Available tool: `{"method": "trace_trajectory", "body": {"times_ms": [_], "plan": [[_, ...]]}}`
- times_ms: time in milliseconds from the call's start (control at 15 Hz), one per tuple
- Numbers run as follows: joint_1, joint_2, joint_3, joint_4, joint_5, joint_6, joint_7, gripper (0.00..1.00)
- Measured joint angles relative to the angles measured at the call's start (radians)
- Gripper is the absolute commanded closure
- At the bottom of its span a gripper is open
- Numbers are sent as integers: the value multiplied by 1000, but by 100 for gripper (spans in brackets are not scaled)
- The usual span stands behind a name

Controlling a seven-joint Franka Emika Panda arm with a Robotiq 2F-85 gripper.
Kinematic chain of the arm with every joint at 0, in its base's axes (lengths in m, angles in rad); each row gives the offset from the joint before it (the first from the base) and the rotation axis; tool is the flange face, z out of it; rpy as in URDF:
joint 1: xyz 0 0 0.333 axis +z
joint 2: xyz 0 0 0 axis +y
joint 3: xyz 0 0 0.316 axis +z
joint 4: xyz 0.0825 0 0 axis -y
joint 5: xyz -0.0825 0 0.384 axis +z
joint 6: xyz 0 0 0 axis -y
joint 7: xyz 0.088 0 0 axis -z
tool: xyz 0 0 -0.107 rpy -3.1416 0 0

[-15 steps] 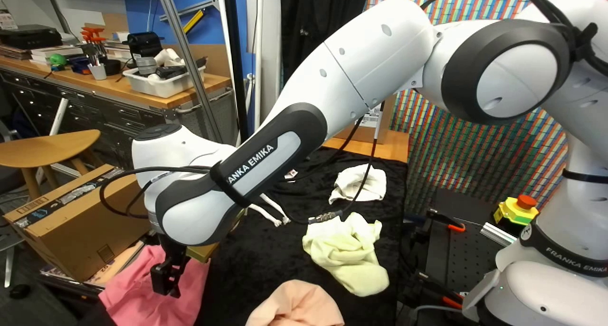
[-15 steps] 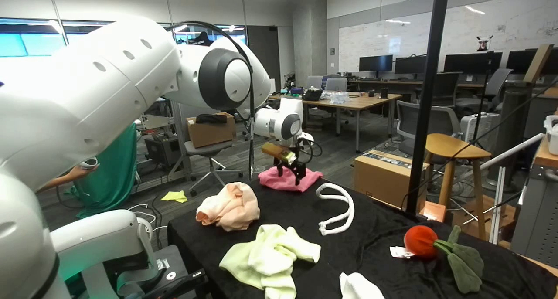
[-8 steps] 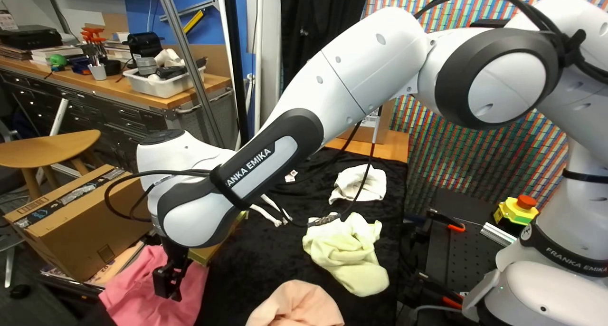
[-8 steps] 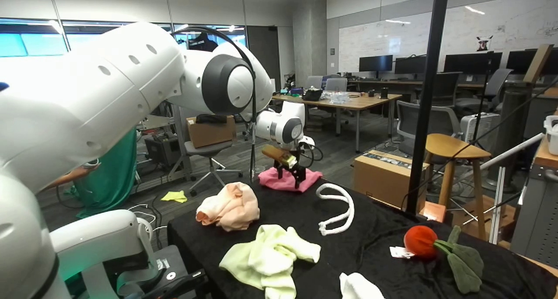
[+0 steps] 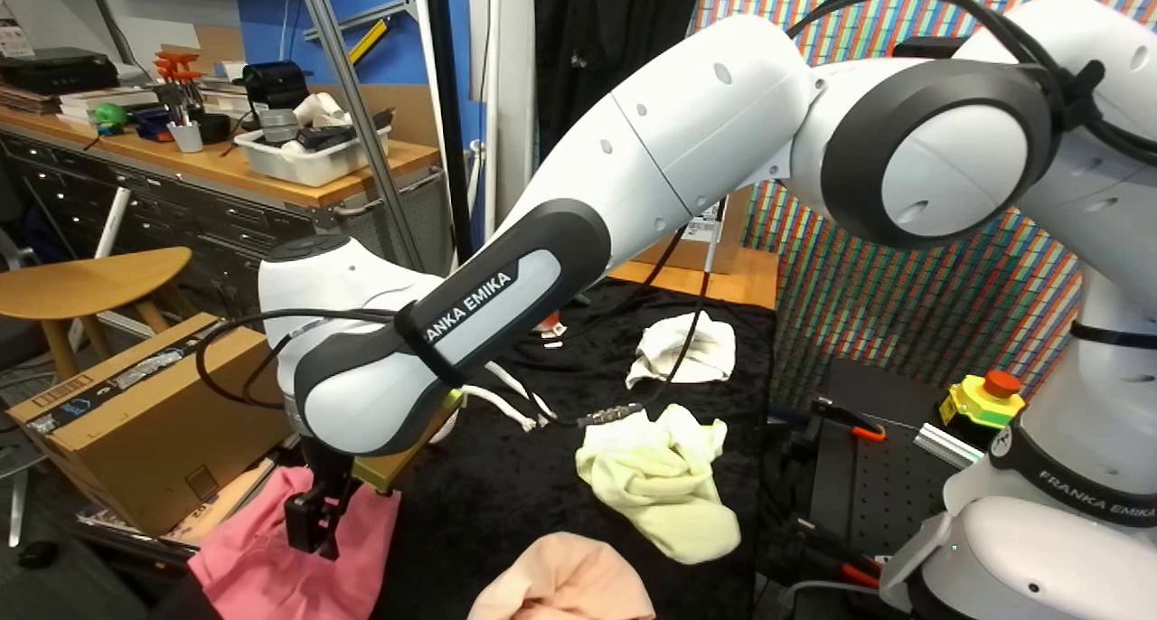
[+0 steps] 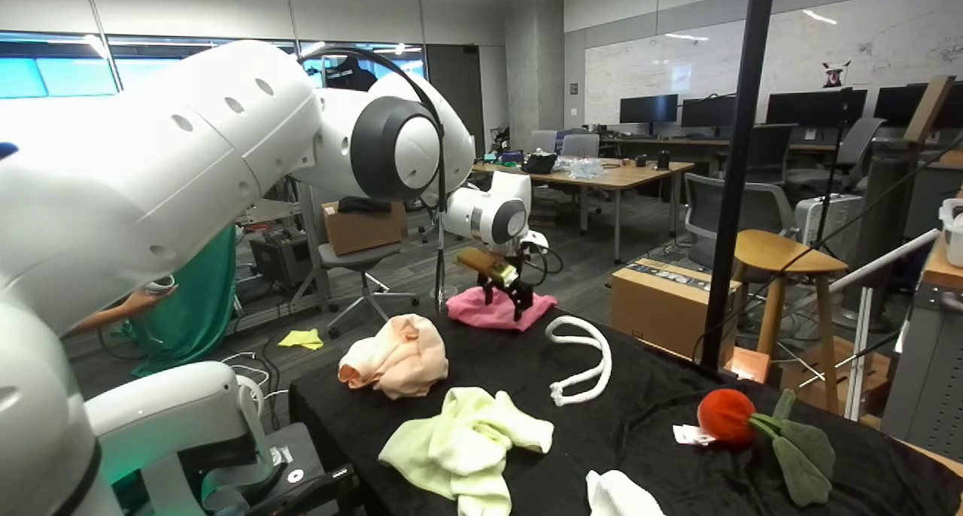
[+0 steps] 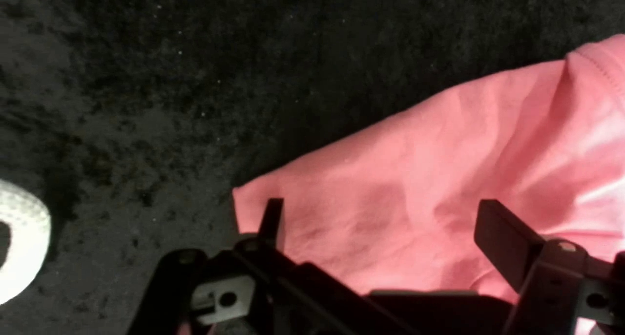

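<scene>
My gripper (image 7: 380,218) is open and empty, with its two black fingers wide apart. It points down over a crumpled pink cloth (image 7: 415,149). The cloth's flat corner lies by the left finger, with folds rising to the right. In both exterior views the gripper (image 5: 314,522) (image 6: 504,305) is over the pink cloth (image 5: 362,557) (image 6: 465,305) at the table's edge. I see no pinched fabric; the exact gap to the cloth is hard to judge. A white rope (image 7: 31,232) lies left of it in the wrist view, and curved in an exterior view (image 6: 604,358).
The table has a black cloth (image 6: 639,441). On it lie a peach cloth (image 6: 399,354), a yellow-green cloth (image 6: 466,441), a white cloth (image 5: 682,349) and a red plush vegetable (image 6: 726,417) with green leaves. A cardboard box (image 6: 662,305) and black post (image 6: 733,177) stand beyond the edge.
My gripper dipped slightly, then rose a little over the pink cloth, with a small sideways shift. The cloths and the rope have not moved.
</scene>
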Motion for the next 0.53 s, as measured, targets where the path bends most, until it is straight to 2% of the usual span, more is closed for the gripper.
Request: {"method": "trace_trajectory", "body": {"times_ms": [533], "plan": [[-30,23,-9,27,0,-18,-25,0]]}}
